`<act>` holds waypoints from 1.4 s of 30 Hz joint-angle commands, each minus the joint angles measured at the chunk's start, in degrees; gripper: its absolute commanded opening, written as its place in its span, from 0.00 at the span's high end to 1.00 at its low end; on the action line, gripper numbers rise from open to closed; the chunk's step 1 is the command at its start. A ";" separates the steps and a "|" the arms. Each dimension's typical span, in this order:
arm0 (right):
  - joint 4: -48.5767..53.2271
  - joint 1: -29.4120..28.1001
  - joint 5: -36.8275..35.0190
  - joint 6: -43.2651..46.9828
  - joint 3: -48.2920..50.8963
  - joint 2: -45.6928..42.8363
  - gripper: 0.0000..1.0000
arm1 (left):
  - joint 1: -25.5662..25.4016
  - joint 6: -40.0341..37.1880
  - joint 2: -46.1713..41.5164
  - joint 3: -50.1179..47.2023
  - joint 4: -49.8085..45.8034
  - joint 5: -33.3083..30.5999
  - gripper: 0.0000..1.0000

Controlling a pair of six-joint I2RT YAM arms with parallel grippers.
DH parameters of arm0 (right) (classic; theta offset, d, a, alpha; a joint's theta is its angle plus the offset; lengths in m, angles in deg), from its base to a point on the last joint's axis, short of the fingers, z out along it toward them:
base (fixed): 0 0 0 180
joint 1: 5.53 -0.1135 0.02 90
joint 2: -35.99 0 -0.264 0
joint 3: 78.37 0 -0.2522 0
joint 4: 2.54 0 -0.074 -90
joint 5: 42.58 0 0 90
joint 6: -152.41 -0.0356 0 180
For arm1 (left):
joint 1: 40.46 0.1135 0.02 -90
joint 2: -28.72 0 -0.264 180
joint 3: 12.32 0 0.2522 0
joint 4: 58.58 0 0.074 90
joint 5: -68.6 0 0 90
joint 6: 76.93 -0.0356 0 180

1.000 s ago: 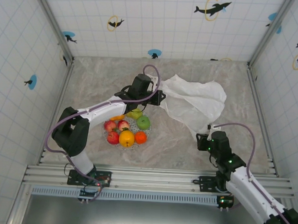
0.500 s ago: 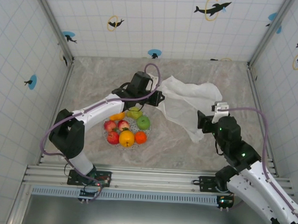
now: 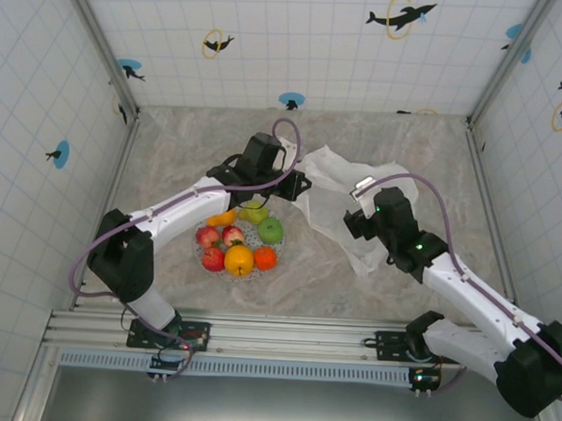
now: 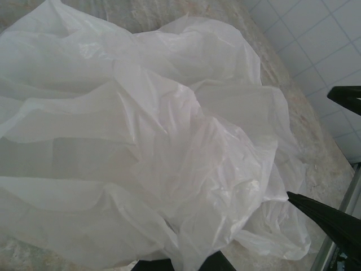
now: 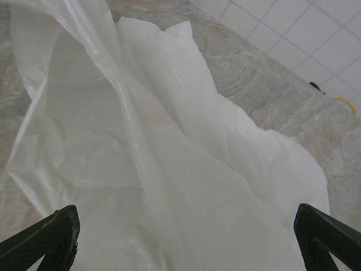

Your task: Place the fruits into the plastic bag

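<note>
The plastic bag (image 3: 358,188) lies crumpled on the marble tabletop, right of centre. My left gripper (image 3: 297,184) is shut on its left edge, and in the left wrist view the film (image 4: 169,141) is pinched between the dark fingers of the left gripper (image 4: 183,261). My right gripper (image 3: 349,219) hovers open over the bag's near side, and in the right wrist view its fingers (image 5: 51,237) stand wide apart with the bag (image 5: 169,169) between them. The fruits (image 3: 239,243), red and green apples and orange and yellow citrus, are piled left of the bag.
The fruits rest on a round speckled plate (image 3: 250,238) just below my left forearm. Tiled walls with metal corner posts (image 3: 127,99) enclose the table. A metal rail (image 3: 293,336) runs along the near edge.
My right arm has swung from the near right corner up and left to the bag, gripper open. The bag has stayed in about the same place. The left gripper has barely moved.
</note>
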 commanded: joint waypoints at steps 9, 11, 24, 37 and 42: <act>-20.87 8.41 15.68 2.60 4.74 10.75 0.16 | 0.07 -1.82 -1.58 -1.21 -0.09 2.59 1.00; -22.44 8.46 18.20 2.33 4.05 13.85 0.23 | 0.09 -1.69 -1.65 -1.42 0.28 2.49 1.00; -13.00 6.88 5.77 -21.53 2.06 8.42 1.00 | 0.09 9.08 -3.03 -4.91 10.84 -6.23 0.72; -0.74 18.54 22.75 -44.77 1.59 -0.71 1.00 | -1.92 9.48 -17.99 -25.76 21.58 -17.46 0.02; -2.89 21.54 28.22 -49.24 2.37 -1.13 1.00 | -5.59 2.67 -13.89 -25.47 20.95 -20.83 0.03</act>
